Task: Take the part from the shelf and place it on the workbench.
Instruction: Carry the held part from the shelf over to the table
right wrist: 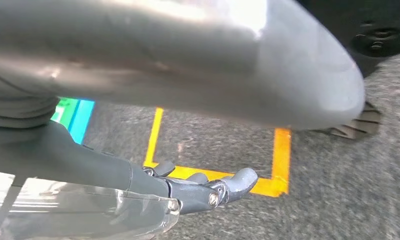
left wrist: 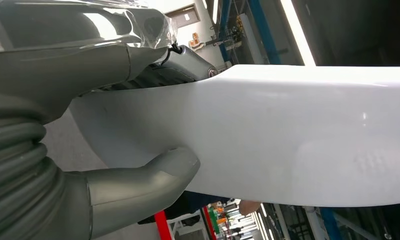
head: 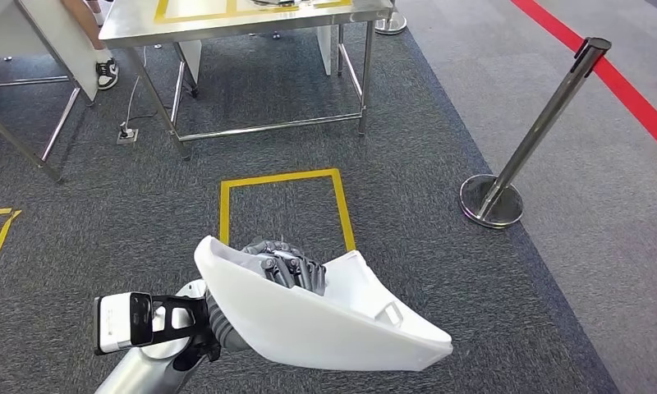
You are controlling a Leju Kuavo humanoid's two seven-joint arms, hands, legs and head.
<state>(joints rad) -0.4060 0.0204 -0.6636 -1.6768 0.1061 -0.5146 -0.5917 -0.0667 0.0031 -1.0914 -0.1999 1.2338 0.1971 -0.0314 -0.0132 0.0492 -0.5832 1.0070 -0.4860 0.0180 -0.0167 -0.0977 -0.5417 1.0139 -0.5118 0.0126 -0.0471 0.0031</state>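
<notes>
As left hand [head: 280, 264] grips, white curved part [head: 325, 324]

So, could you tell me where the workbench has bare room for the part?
The steel workbench shows a bare strip left of its yellow tape outline. Inside the outline something dark lies at the far edge. The left hand holds the white part.

We see the part [head: 325, 324] as smooth, glossy white plastic. Our left hand [head: 284, 267] on it looks matt grey with a ribbed cover. The desk [head: 243, 20] and stanchion [head: 539, 131] are polished metal; the floor [head: 407, 205] is rough grey carpet.
</notes>
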